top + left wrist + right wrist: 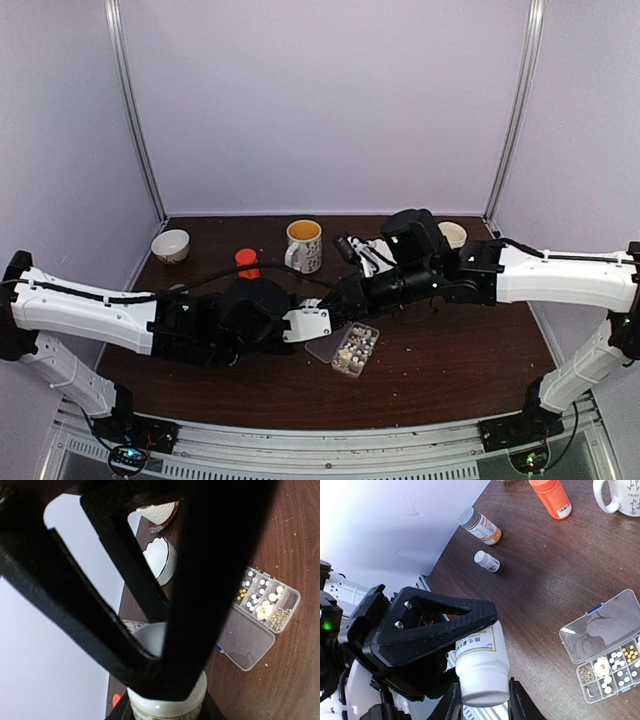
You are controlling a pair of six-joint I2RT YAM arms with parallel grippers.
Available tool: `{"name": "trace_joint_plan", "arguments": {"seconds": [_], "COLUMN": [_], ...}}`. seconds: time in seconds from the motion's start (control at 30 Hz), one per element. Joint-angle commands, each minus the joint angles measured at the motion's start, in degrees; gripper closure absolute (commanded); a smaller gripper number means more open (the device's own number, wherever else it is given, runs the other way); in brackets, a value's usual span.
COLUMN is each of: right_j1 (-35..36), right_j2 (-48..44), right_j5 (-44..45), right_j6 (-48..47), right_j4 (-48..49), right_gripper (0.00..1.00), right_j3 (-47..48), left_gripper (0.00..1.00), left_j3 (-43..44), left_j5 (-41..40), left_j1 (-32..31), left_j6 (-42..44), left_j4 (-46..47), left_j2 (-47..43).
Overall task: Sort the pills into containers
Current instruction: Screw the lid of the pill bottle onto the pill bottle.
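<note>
white bottle [481,672] is up off the table [545,580], clamped across its body by the left gripper [310,325]. right gripper [484,705] has a finger on each side of the bottle's free end. cap or base, can't tell. can't tell either whether those fingers press on it or just straddle it, so don't count on a grip there.

every pill you can see sits in the organizer box [296,598], flat on the table just beside the gripper tips in the top view. its lid [600,632] is open and lies flat next to it. whitish pills [615,657] fill several compartments [592,692], a few yellowish ones sit in another, and there's a tan heap in a corner one.

handling, my read:
- pills: tiny, light and hard. they'll roll and bounce, and they're too small for these fingers to pinch singly. treat it as a pour, mouth low over one compartment, tipping slowly.
- bottle: smooth rigid plastic, likely light. hold it mid-body on the label. if the free end is the cap, take it by the rim.
- box: thin and light with nothing pinning it, so a nudge slides or spills it. keep off the lid.
</note>
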Motion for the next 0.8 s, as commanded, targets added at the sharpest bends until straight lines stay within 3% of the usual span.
{"name": "trace_joint_plan", "arguments": {"seconds": [0.0, 0.27, 0.57, 0.77], "right_j1": [-1.09, -2.51, -6.68, -12.17], "right_j2": [-2.11, -4.61, -11.99, -20.77], "right_j5": [-3.06, -4.35, 0.36, -1.3], "right_j6": [17.98, 27.96, 19.67, 12.56], "right_j4": [12.61, 23.45, 12.37, 9.67], "right_gripper": [0.99, 0.97, 0.53, 0.36], "right_j3": [-5.65, -11.34, -10.68, -12.7], "left_gripper": [0.9, 0.9, 0.9, 0.89], "left_j3": [3.88, 2.57, 0.39, -0.61], "left_j5": [-13.2, -17.05, -7.81, 8.43], "left_j1": [-1.97, -3.2, -1.64, 0.51], "left_j6": [11.39, 18.36, 5.83, -5.7], "left_j4": [16.85, 23.91, 17.2, 7.1], "left_j2": [2.21, 4.82, -0.7, -4.7]}}
